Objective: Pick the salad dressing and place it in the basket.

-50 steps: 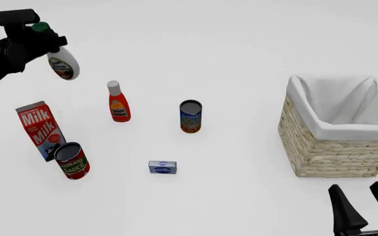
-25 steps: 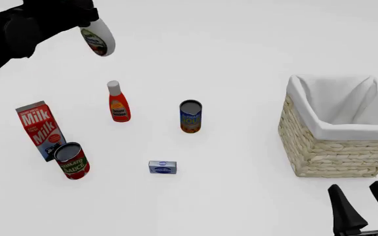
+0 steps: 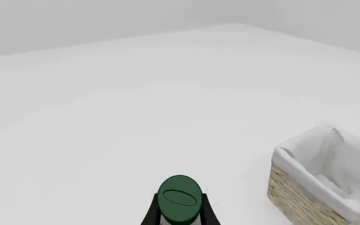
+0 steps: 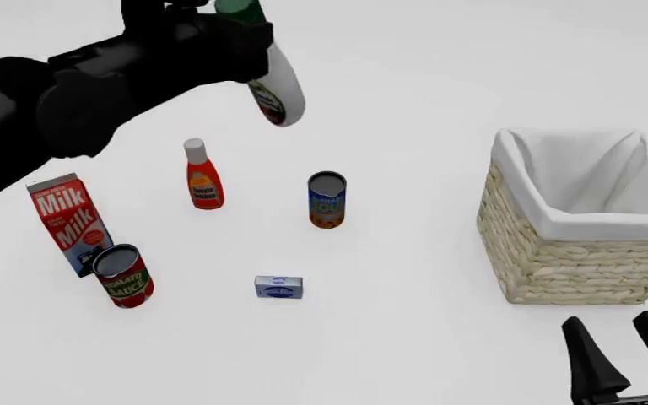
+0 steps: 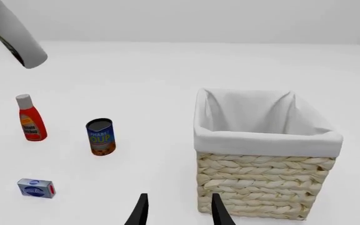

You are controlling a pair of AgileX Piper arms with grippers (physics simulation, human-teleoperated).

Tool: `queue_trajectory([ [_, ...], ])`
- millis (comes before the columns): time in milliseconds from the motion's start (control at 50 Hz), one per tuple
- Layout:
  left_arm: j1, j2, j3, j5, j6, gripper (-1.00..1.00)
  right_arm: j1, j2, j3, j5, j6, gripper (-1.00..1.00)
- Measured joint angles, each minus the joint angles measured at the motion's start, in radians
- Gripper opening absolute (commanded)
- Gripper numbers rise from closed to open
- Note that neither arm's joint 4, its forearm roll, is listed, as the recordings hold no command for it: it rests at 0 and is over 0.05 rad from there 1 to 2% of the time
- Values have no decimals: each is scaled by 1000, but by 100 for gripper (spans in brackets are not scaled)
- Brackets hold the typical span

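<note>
Left gripper (image 4: 247, 34) grasps the salad dressing (image 4: 276, 89) by its neck, aloft above the table (image 4: 414, 110). Pickup done; carry to the basket (image 4: 577, 253) and release remain. Right gripper (image 4: 628, 346) idle, released.

1. The left arm is extended from the left side of the front view, raised high above the table, its dark links angled up and to the right.
2. The left gripper (image 4: 237, 25) is closed on the salad dressing (image 4: 276, 84) at the capped end, the bottle hanging tilted below.
3. The right gripper (image 4: 628, 346) is held low at the near right, its fingers (image 4: 590, 354) spread apart and empty.
</note>
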Motion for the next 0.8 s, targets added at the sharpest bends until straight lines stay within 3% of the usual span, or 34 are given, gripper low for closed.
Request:
queue_trajectory([
  [240,-99,-27,62,-27,-13,-100,-3,0,0,-1,4,100],
  [800,-221,38,176,-147,-103,-100,-1,0,0,-5,8,100],
])
